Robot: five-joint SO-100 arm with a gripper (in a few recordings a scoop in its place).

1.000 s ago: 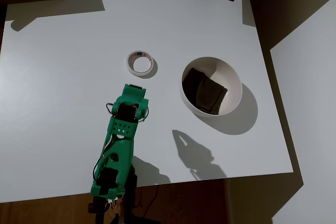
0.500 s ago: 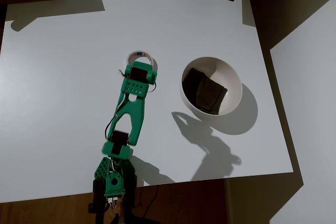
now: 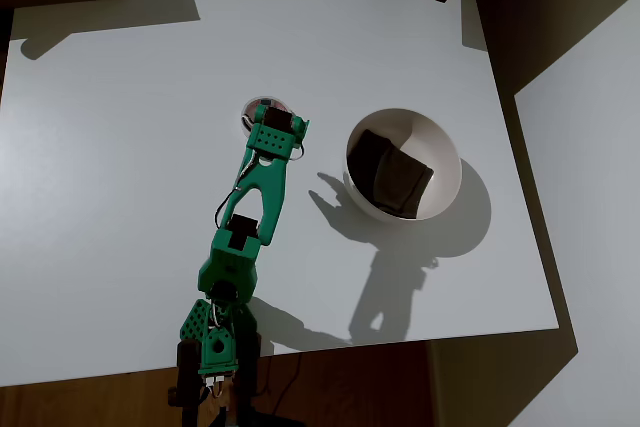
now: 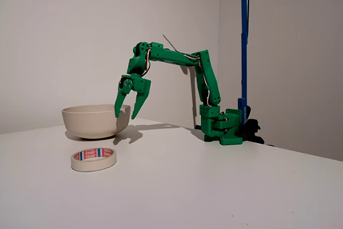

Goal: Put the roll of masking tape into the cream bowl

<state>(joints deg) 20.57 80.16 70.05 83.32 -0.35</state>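
The arm (image 4: 177, 57) and its hand (image 4: 129, 111) are bright green, with thin white and red wires along the links. The roll of masking tape (image 4: 94, 159) is whitish-cream with red, white and dark blue print inside its ring. The cream bowl (image 3: 440, 162) holds a dark brown patch (image 3: 390, 177) and stands on a plain white worktop (image 3: 120, 147), with a blue pole (image 4: 244, 36) behind.
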